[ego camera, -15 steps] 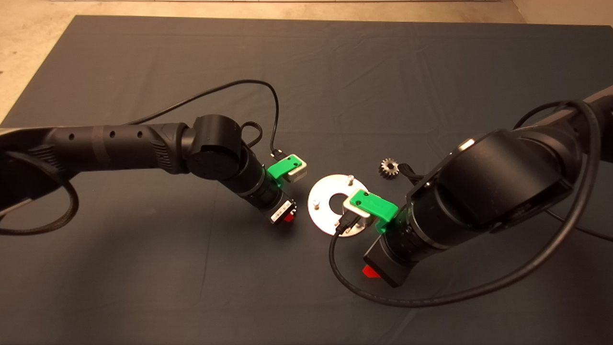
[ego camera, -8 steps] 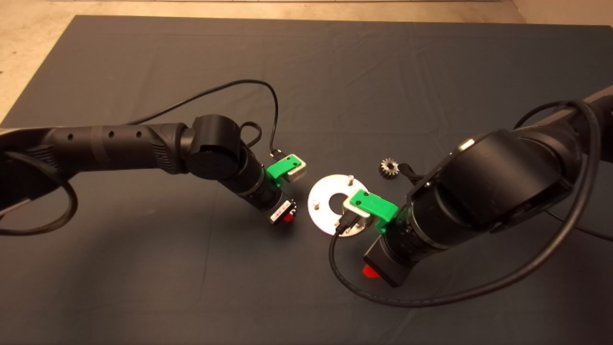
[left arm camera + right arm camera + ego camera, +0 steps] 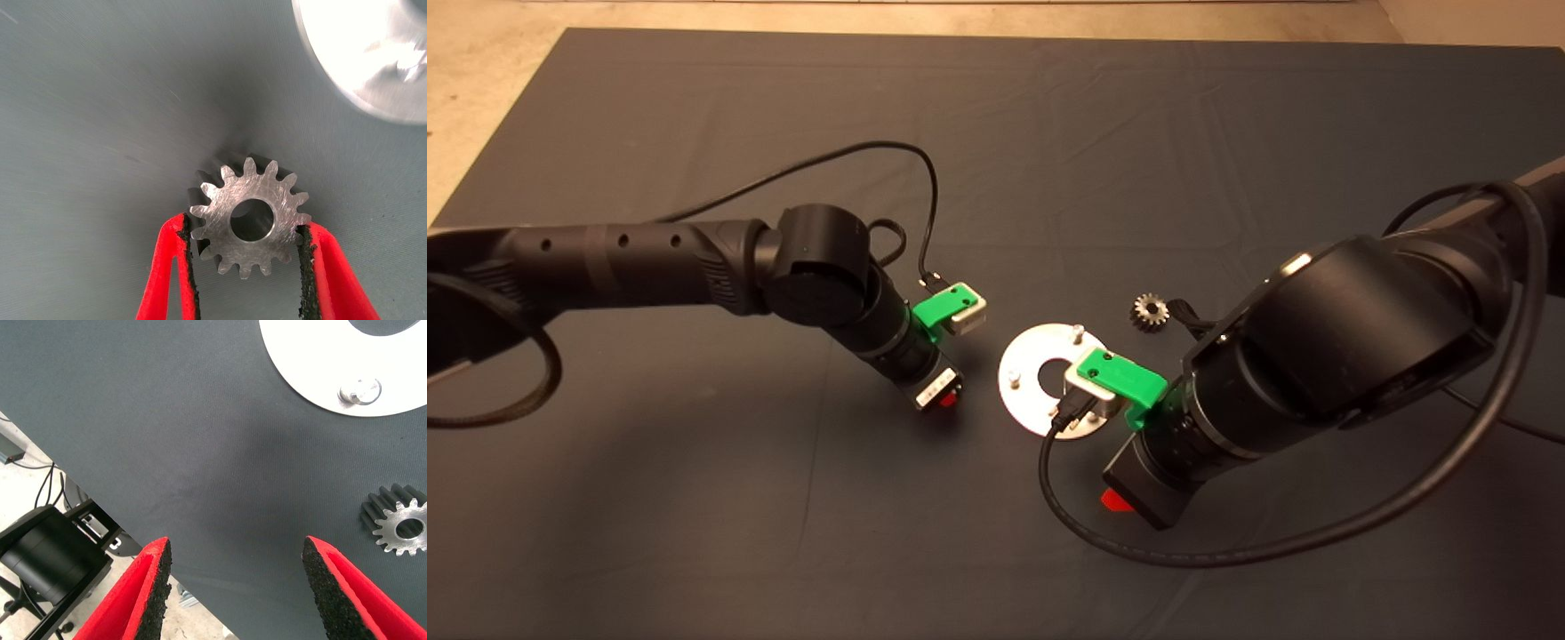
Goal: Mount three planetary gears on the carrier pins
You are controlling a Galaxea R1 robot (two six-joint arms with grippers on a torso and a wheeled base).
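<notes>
1. On the left of the head view, our left claw [image 3: 248, 280] hangs low over the dark mat [image 3: 694, 498] on the bench, just beside the disc. Its wrist view shows the 2 red fingers [image 3: 167, 280] pinching a small silvery toothed spur gear [image 3: 250, 221] by opposite sides of its teeth; whether the gear is lifted or resting on the mat we cannot tell.
2. In the middle lies the flat round silver disc [image 3: 1021, 396] with a big central hole. 2 of its short silver carrier pins [image 3: 1078, 331] show bare in the head view, and a bare pin [image 3: 360, 390] shows in the right wrist view; we cannot tell whether that is the 3rd.
3. To the right, the right claw [image 3: 230, 593] hovers near the disc's near edge, its fingers part open and holding nothing.
4. A second dark grey spur gear [image 3: 1150, 311] lies loose on the mat past the disc's far right side, and a gear [image 3: 400, 523] also shows on the mat in the right wrist view.
5. We judge the task barely begun: no gear sits on any pin we can see, 1 is in the grasp, and all 3 placements are left.
</notes>
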